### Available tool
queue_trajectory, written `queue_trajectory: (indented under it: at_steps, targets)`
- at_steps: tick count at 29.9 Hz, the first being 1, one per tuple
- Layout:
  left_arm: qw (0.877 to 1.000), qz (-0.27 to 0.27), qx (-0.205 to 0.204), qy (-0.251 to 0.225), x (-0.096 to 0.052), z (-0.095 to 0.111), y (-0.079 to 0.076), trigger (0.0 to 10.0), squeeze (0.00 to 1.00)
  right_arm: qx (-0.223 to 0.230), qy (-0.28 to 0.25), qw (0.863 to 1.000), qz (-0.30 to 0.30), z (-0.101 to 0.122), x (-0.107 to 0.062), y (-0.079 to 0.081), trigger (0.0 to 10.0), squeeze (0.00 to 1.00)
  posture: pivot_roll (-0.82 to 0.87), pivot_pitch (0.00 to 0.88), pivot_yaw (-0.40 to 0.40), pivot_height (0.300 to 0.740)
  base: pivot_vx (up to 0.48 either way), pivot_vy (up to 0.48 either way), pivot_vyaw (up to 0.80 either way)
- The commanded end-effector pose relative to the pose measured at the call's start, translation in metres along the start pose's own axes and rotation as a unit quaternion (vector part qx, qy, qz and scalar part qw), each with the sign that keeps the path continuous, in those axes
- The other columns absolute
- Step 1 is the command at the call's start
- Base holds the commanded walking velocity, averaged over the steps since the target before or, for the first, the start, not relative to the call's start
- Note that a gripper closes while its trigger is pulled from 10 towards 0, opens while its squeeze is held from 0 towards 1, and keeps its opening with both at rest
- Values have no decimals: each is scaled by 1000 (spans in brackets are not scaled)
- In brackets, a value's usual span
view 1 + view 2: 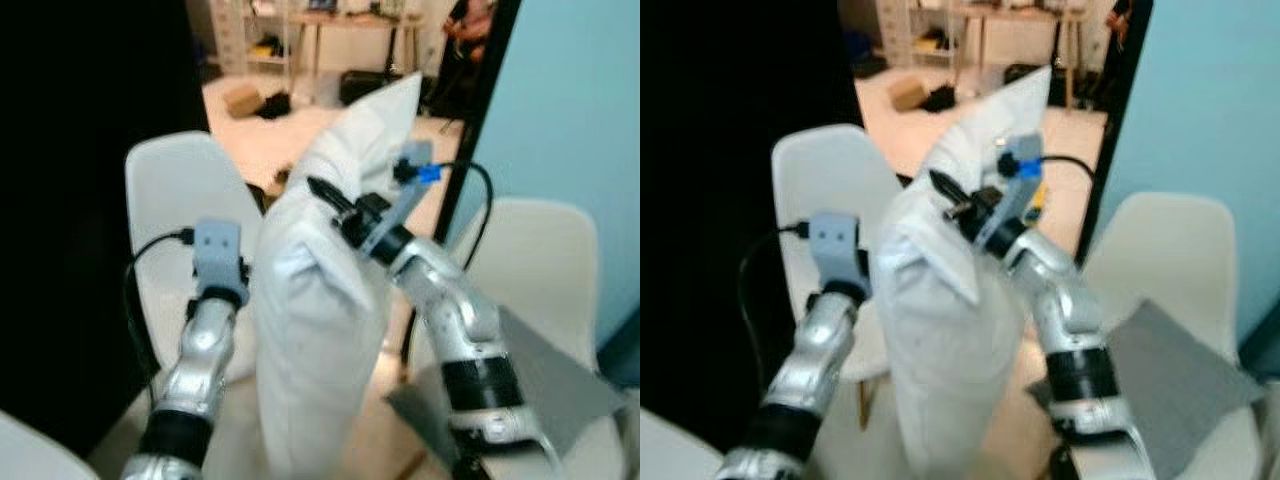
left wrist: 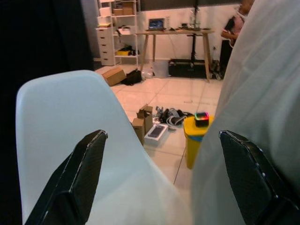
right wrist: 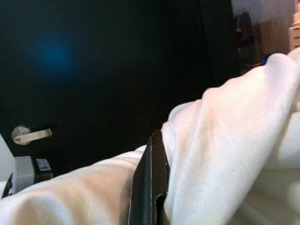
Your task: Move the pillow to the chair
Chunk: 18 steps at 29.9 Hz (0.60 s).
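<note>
a white pillow (image 1: 325,290) stands upright in the air between the two arms, its top corner pointing up toward the room behind. the right gripper (image 1: 330,197) is pressed into the upper right side of the pillow, and in the right wrist view its black fingers (image 3: 150,180) lie together with pillow cloth bunched around them — clenched on the fabric. the left gripper (image 2: 159,183) is held up against the pillow's left side; in the left wrist view its two fingers are spread wide, the pillow touching the right one, so it pushes on the pillow rather than pinching it.

just behind the pillow, on the left, stands a white chair (image 1: 175,200). a second white chair (image 1: 545,270) sits to the right with a grey cloth (image 1: 545,390) on its seat. farther back on the tiled floor are a yellow bin (image 2: 197,140), cardboard boxes (image 2: 143,123) and a wooden table (image 2: 176,40) — a person (image 1: 470,30) sits beside it.
</note>
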<state>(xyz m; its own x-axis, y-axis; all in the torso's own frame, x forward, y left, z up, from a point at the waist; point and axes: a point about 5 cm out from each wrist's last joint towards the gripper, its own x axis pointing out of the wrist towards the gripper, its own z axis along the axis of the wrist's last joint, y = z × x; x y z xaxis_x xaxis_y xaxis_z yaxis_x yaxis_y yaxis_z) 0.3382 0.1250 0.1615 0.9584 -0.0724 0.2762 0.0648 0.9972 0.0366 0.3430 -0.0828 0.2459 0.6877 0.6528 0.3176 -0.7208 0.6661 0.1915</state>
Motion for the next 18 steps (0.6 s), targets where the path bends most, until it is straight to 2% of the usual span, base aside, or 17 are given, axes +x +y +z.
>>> queue_trajectory:
  at_steps: [1,7,18]
  targets:
    - [1000,1,4,5,-3,-3,2,10000,0,-4,-45,998,43,18,11,16,10000,0,34,16,-15,725,439,0,0]
    - [1000,1,4,0,-1,0,2,10000,0,-6,-52,996,67,21,10,21,10000,0,33,13,-16,725,441,0,0]
    - [1000,3,8,-4,-1,2,2,10000,0,6,-56,996,62,21,11,20,10000,0,39,10,-19,725,440,0,0]
